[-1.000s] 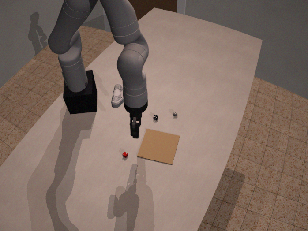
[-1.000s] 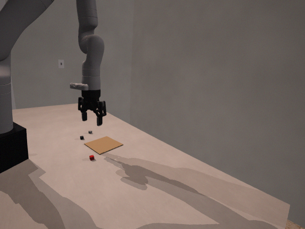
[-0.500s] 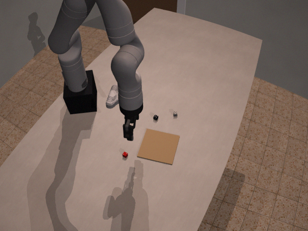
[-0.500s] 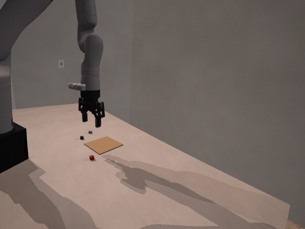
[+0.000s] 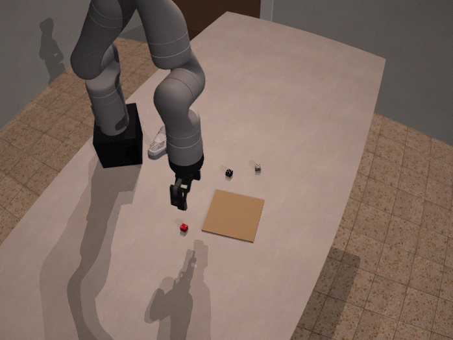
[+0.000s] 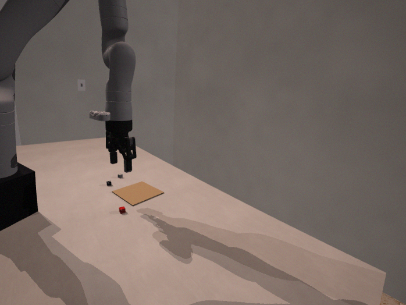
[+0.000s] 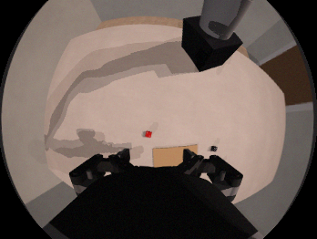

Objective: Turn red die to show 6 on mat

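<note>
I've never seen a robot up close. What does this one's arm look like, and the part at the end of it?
The arm is smooth and grey, built of rounded, tube-like segments with thin seam lines around them. The gripper is black, with two jointed, angular fingers. I can't make out any cables or lettering.
</note>
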